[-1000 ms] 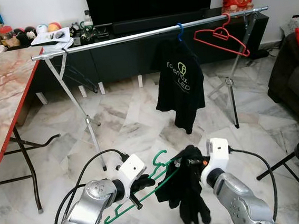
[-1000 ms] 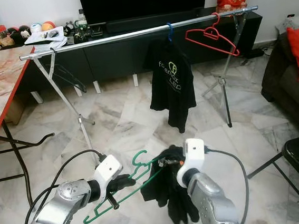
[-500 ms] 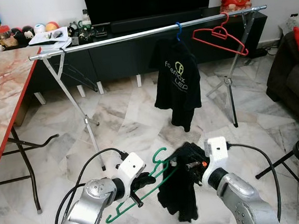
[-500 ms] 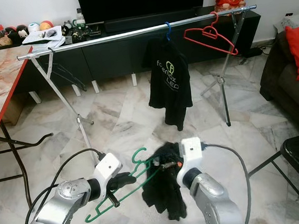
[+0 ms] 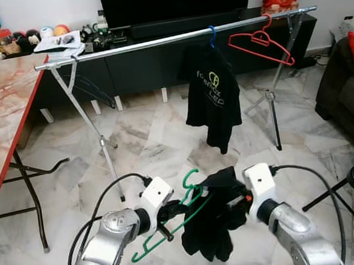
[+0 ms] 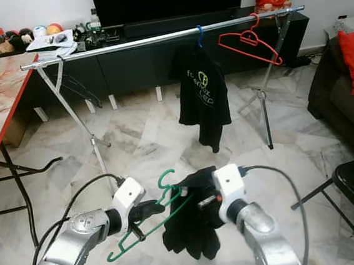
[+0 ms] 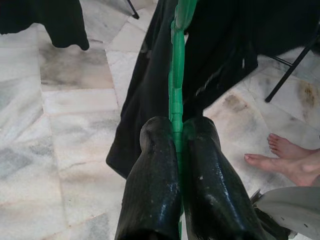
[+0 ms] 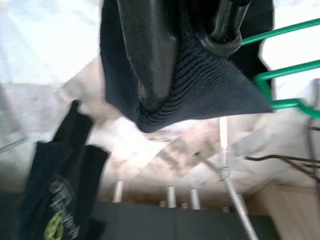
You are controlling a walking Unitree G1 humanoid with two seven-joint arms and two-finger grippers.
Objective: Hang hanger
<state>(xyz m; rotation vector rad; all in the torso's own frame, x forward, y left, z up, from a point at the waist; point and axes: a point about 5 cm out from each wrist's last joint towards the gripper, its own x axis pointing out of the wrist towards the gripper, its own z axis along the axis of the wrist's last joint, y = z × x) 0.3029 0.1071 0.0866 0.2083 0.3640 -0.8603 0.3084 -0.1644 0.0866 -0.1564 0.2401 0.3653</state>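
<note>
Hanging this load calls for a lift from low in front of the robot up to the rail (image 5: 174,39), which stands well away across the marble floor (image 5: 158,134), and I judge the garment the likeliest thing to go wrong. The black garment (image 5: 208,229) droops in a bunch from the green hanger (image 5: 173,223) rather than sitting squarely over both shoulders, so a tilt or a jerk on the way could let it slide off toward the floor. The left gripper (image 7: 177,150) is clamped narrow on the hanger's thin green bar, its two black fingers (image 7: 155,170) pressed against it from either side; such a slim bar could twist in that pinch and swing the hook (image 5: 190,180) out of line with the rail. The right gripper (image 8: 190,45) pinches a ribbed edge of the garment just beside the hanger; if the two arms drift apart, the cloth could be pulled off the hanger or drag it askew. On the rail, a black shirt (image 5: 212,94) and a red hanger (image 5: 262,43) already hang toward the right end, so a careless approach might knock them; the stretch left of the shirt looks free. A person's bare feet (image 7: 285,157) stand close by the robot in the left wrist view, something to mind when walking forward. Relative to the grippers, the hanger runs from the left one toward the right one, hook uppermost between them, garment dangling below.
</note>
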